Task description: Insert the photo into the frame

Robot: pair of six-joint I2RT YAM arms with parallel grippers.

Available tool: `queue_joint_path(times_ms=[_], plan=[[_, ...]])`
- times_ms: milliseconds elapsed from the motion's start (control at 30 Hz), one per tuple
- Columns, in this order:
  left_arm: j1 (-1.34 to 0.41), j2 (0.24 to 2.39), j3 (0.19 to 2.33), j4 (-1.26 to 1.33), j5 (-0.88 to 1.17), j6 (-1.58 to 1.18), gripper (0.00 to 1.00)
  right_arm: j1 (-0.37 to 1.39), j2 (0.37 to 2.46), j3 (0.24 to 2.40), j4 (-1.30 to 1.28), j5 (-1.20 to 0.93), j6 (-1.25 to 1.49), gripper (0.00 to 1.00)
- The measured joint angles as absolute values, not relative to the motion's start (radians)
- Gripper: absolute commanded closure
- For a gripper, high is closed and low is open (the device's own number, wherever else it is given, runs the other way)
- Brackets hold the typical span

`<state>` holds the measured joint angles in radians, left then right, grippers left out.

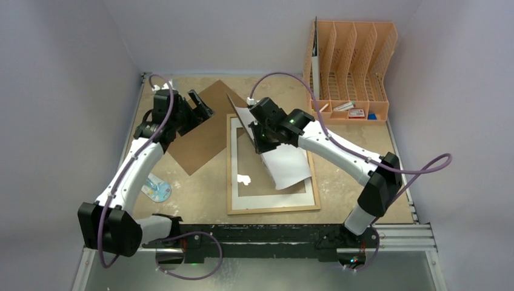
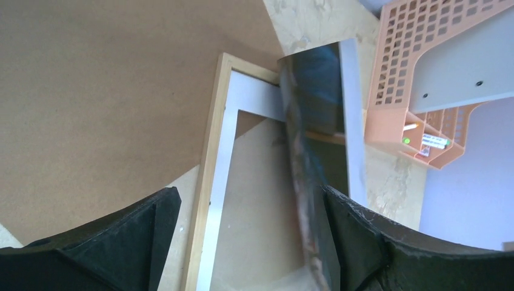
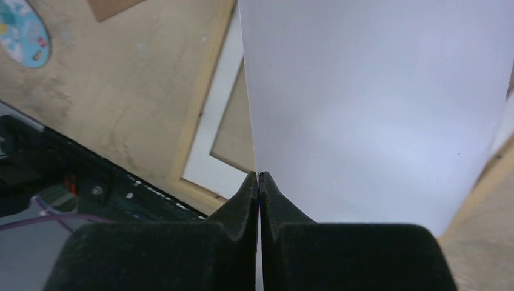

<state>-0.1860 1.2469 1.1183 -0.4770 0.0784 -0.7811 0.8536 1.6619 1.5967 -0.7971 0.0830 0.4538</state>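
At the table's left side, a small blue-patterned card point(image 1: 156, 190) lies flat beside my left arm. Left gripper point(image 2: 251, 195) hangs over the brown backing board point(image 1: 203, 142), fingers spread wide and holding nothing. Next over, the frame point(image 1: 273, 208) lies flat, white mat up, right against the board. Right gripper point(image 3: 259, 177) has its fingers pressed together on the photo's edge. The photo point(image 1: 285, 167) is tilted over the frame opening, white back up, dark print facing my left wrist camera. I can't tell if it touches the mat. Orange file organiser point(image 1: 351, 60) stands back right.
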Motion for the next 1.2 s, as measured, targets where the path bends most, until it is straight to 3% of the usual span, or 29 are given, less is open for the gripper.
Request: queue_joint_path(times_ms=[267, 833, 933, 1200], plan=[[-0.186, 1.172, 0.960, -0.345, 0.052, -0.801, 0.12, 0.855, 1.721, 1.524, -0.570, -0.057, 0.607, 1.00], [-0.186, 1.347, 0.889, -0.123, 0.282, -0.793, 0.13, 0.878, 1.822, 1.514, -0.406, -0.146, 0.680, 0.97], [-0.186, 1.382, 0.866, -0.080, 0.325, -0.794, 0.19, 0.891, 1.848, 1.515, -0.390, -0.157, 0.677, 0.96], [-0.186, 1.464, 0.862, -0.112, 0.345, -0.805, 0.50, 0.902, 1.906, 1.515, -0.363, -0.198, 0.670, 0.86]])
